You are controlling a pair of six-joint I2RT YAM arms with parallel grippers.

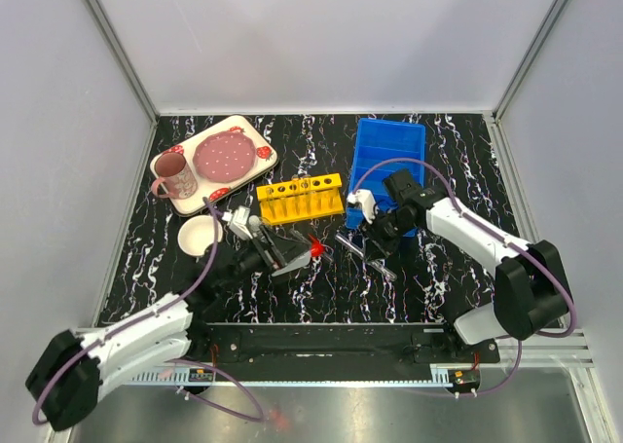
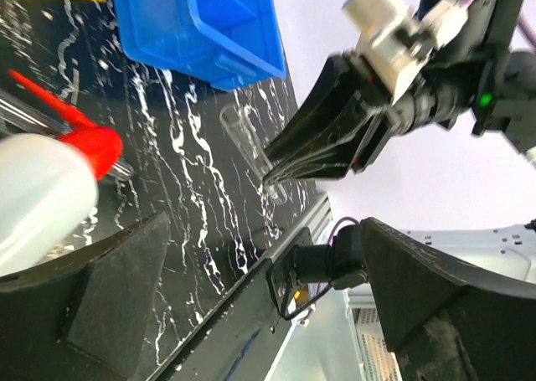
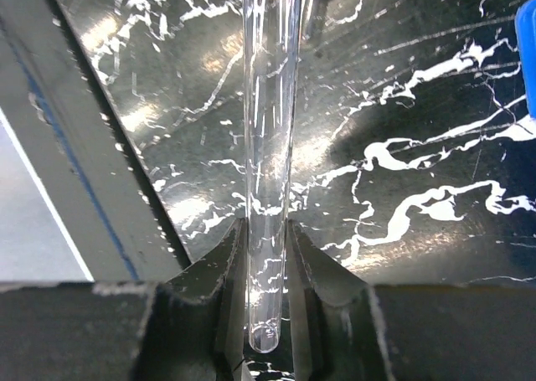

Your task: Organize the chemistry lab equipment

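Tube is thin, clear glass (rounded tip).

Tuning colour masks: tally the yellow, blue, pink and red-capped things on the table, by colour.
Yellow: 1, tube rack
Blue: 1, bin
Pink: 2, mug and plate
Red-capped: 1, squeeze bottle
Total: 5

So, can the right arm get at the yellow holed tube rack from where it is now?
Probably yes. The right hand, shut on a thin clear test tube, sits just right of the yellow holed tube rack, and nothing visible stands between them.
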